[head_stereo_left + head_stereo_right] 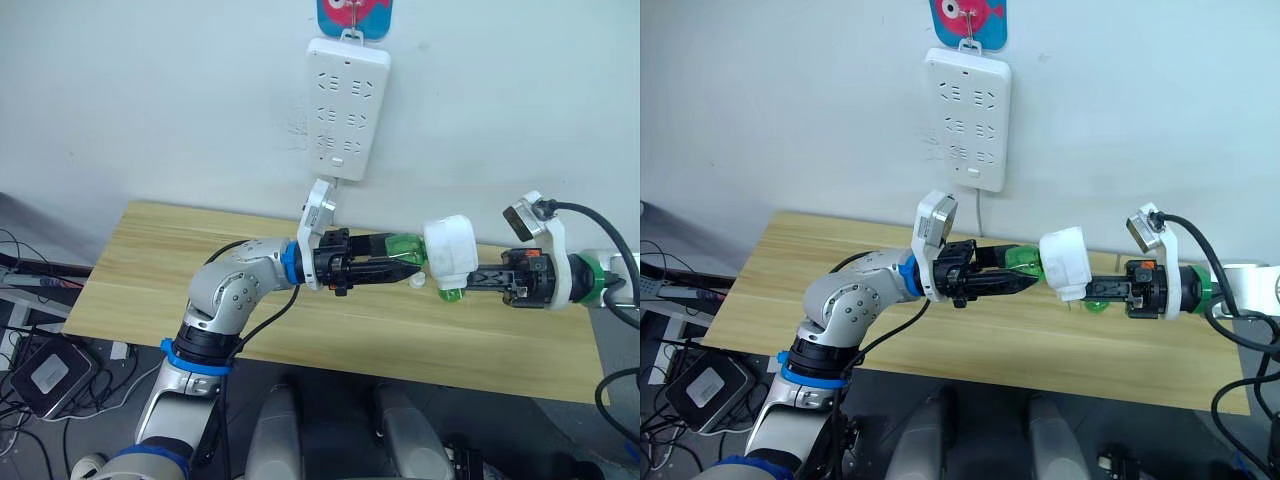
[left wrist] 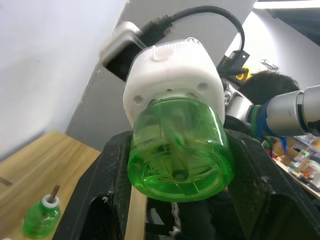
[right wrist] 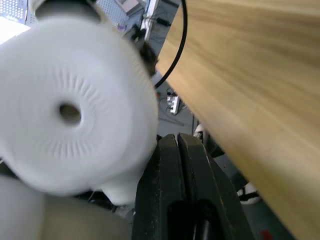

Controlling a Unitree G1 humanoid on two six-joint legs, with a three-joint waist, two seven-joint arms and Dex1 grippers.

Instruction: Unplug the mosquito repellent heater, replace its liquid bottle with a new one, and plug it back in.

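The mosquito repellent heater [image 1: 450, 248] is held in the air above the table with a green liquid bottle [image 1: 404, 247] in its base. My left gripper [image 1: 400, 262] is shut on that bottle, its black fingers [image 2: 107, 175] on either side of the green body [image 2: 180, 150]. My right gripper [image 1: 470, 283] meets the heater's lower edge from the other side. In the right wrist view its fingers [image 3: 165, 165] are pressed together beside the domed face with the centre hole [image 3: 70, 110]. A second green bottle [image 2: 42, 217] with a wick stands on the table.
The white power strip [image 1: 345, 105] hangs on the wall above the wooden table [image 1: 200, 270], with all its sockets free. A small white cap [image 1: 417, 281] lies on the table beside the standing bottle [image 1: 452, 293], below the heater.
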